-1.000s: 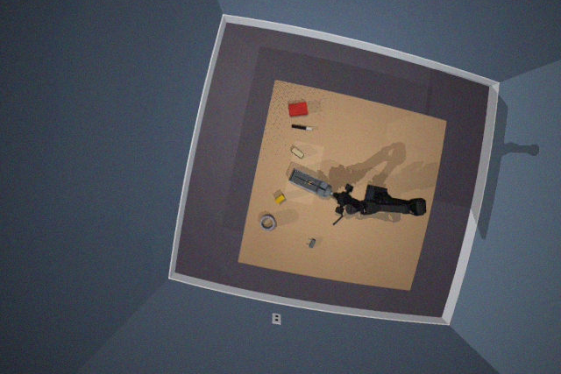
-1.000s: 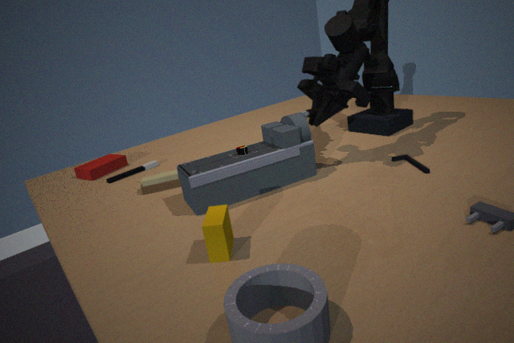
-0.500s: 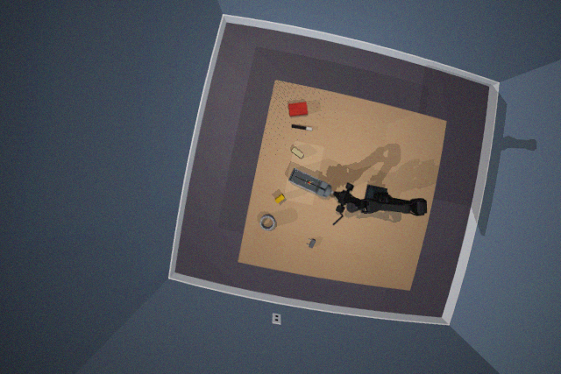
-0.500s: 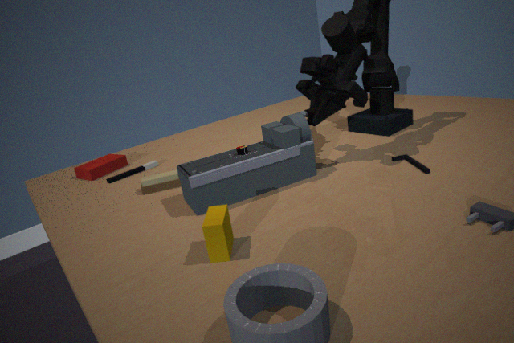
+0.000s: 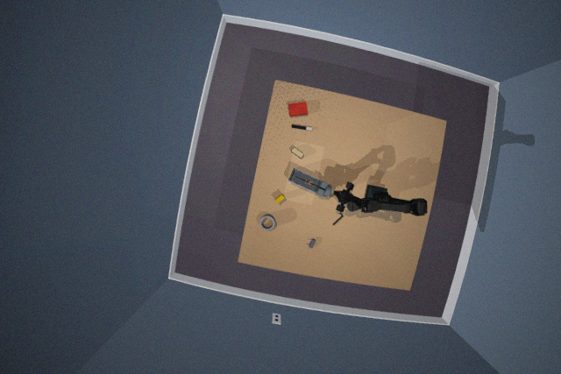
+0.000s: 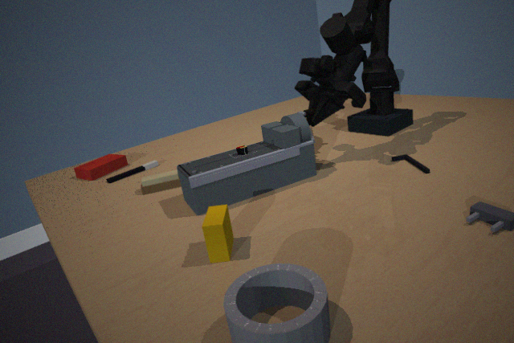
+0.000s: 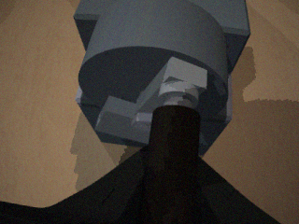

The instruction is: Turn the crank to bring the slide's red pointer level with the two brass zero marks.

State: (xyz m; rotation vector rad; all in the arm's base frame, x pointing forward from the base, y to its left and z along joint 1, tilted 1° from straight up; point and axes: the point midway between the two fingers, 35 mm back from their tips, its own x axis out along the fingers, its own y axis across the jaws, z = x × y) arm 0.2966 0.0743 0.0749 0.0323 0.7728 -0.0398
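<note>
Nearest the wrist camera: gripper point(image 7: 179, 96) pinching the handle point(image 7: 181, 90), a short dark stub at the end of the crank point(image 7: 134, 108), fingers pressed on it with only that stub between them. Probably stiff and smooth, so best taken square across the stub, low near its root, to avoid slipping off. Behind it, a round grey wheel point(image 7: 156, 40) on a boxy grey housing, hard-edged, matte, likely heavy enough to stay put. Farther along the machine point(image 6: 249, 173), a long flat slide bed on the tan table point(image 6: 373, 226), with the red pointer point(image 6: 241, 149) about mid-length; brass marks too small to tell.
</note>
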